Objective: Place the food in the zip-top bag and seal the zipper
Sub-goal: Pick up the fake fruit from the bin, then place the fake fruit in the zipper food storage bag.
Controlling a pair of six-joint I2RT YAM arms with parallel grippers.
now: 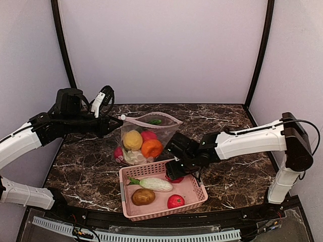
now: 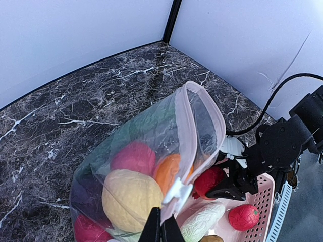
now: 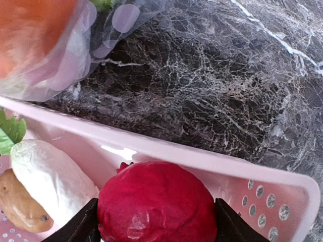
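Pale lilac walls close round a dark marble table (image 1: 86, 166), and near its front edge sits a pink slatted basket (image 1: 146, 170). Just behind the basket the zip-top bag (image 2: 146, 133) stands propped open, already bulging with a yellow ball (image 2: 132, 196), an orange ball (image 2: 169, 172) and a pink ball (image 2: 135, 157). The left gripper (image 2: 161, 229) is pinched tight on the zipper (image 2: 182, 136) at one end of the mouth, holding that edge up so the opening gapes toward the basket. The right gripper (image 3: 156, 214) reaches into the basket's far corner, its pads pressed against both flanks of a dark red ball (image 3: 156, 191). Whether the ball has left the basket floor, I cannot tell. A pale cabbage (image 1: 154, 184), a brown potato (image 1: 143, 196) and a brighter red ball (image 1: 175, 201) lie loose in the basket.

To my eye the toys are light and firm, with a faintly pebbled skin that should give the pads some bite. Being round, the ball wants gripping square across its middle, or it may squirt out sideways. The bag looks the awkward partner: thin, slack film with no stiffness, likely to fold shut if its edge is let go. The strip seems the only firm place to hold it.
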